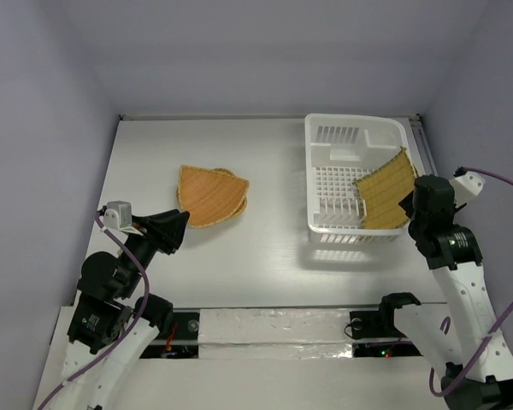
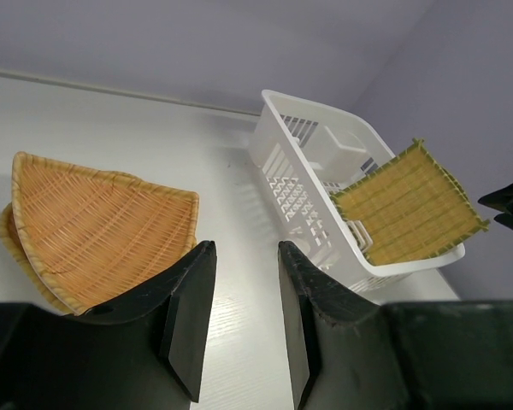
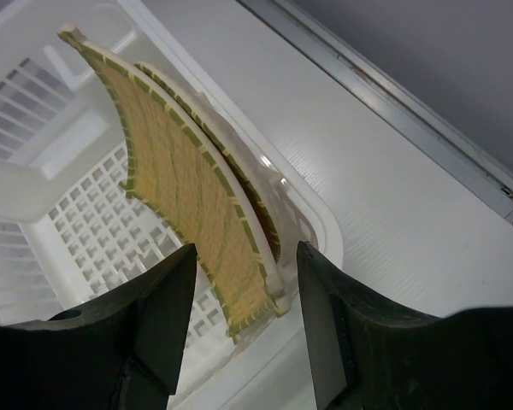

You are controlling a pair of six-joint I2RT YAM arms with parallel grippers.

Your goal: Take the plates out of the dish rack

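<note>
The white dish rack (image 1: 333, 137) stands at the back right of the table. Two large square woven plates lean tilted against its right wall. In the right wrist view these plates stand on edge over the grid floor of the rack (image 3: 68, 222). My right gripper (image 3: 246, 252) is open just above the plates' near corners, not touching them. Two tan plates (image 1: 212, 195) lie stacked on the table at centre left. My left gripper (image 1: 175, 229) hovers open and empty near their front edge; its wrist view shows the stack (image 2: 94, 226) to its left.
A metal rail (image 3: 393, 94) runs along the table's right edge beyond the rack. Grey walls close in the back and both sides. Bare white table (image 1: 274, 248) lies between the stacked plates and the rack.
</note>
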